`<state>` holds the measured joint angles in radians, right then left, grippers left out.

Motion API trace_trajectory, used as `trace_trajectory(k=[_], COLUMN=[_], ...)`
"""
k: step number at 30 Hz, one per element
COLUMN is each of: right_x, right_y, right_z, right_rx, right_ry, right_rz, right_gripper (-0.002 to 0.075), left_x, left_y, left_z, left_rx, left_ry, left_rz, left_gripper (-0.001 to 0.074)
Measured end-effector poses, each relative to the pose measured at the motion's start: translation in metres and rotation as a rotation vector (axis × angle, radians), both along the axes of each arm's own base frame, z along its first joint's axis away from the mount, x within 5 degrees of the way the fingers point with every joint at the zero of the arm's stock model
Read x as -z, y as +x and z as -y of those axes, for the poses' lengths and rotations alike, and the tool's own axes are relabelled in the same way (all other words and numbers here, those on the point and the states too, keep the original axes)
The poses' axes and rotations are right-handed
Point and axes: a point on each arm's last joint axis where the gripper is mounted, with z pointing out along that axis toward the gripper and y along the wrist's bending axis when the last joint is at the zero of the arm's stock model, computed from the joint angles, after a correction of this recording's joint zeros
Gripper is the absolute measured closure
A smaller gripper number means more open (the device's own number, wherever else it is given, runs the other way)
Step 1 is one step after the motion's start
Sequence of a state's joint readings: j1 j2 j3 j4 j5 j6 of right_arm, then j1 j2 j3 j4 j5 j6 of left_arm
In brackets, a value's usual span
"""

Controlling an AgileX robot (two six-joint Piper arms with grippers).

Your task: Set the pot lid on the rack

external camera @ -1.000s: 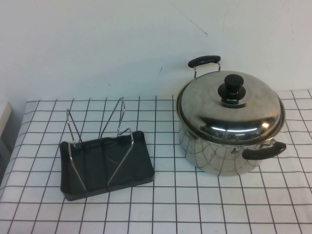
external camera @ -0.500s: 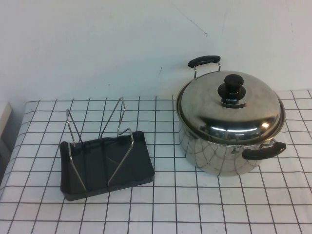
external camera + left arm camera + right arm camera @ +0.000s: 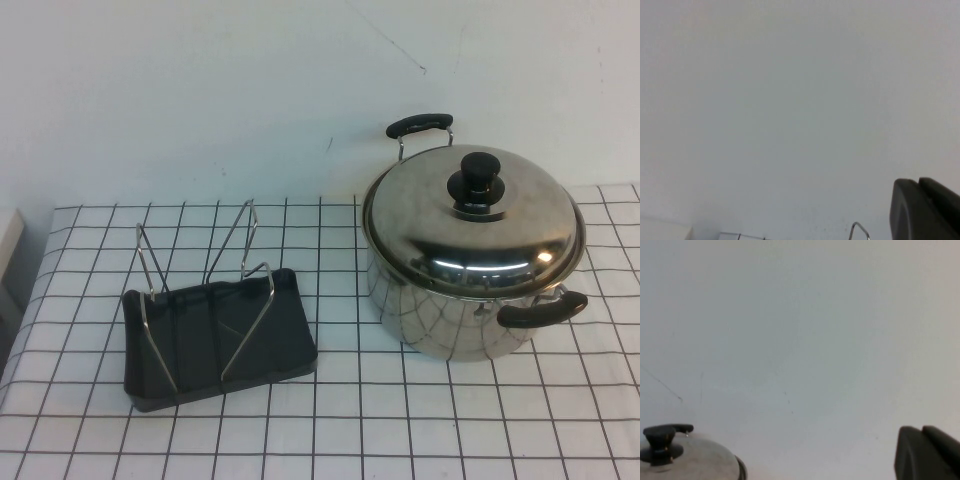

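Note:
The shiny steel pot lid (image 3: 440,215) with a black knob (image 3: 477,180) sits on the steel pot (image 3: 440,320) at the right of the checked table. The black rack (image 3: 215,335) with wire V uprights (image 3: 240,235) stands at the left, empty. Neither arm shows in the high view. In the left wrist view my left gripper (image 3: 919,184) is shut and empty, facing the wall, with one rack wire tip (image 3: 858,229) below it. In the right wrist view my right gripper (image 3: 921,431) is shut and empty, with the lid (image 3: 695,460) and knob (image 3: 662,442) off to the side.
The pot has two black handles, one at the back (image 3: 420,124) and one at the front right (image 3: 540,312). A white wall stands close behind the table. A pale object (image 3: 8,240) sits at the table's left edge.

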<state>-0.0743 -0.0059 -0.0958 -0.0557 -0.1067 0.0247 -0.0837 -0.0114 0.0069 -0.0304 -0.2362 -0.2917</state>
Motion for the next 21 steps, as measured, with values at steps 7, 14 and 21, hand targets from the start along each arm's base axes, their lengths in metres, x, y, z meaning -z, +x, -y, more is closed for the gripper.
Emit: trace_trajectory(k=[7, 14, 21], right_x=[-0.042, -0.066, -0.077], right_y=[0.011, 0.055, 0.107], right_z=[0.003, 0.006, 0.007], right_rx=[0.030, 0.021, -0.006], right_ry=[-0.030, -0.097, -0.164], right_rz=[-0.241, -0.461, -0.489], right_gripper=[0.0729, 0.0729, 0.0729], left_x=[-0.029, -0.042, -0.037], left_y=[0.001, 0.023, 0.038], left_z=[0.000, 0.000, 0.002], left_rx=[-0.023, -0.050, -0.037], left_ry=[0.113, 0.245, 0.266], left_rz=[-0.163, -0.308, -0.366], left_gripper=[0.0737, 0.0737, 0.0737])
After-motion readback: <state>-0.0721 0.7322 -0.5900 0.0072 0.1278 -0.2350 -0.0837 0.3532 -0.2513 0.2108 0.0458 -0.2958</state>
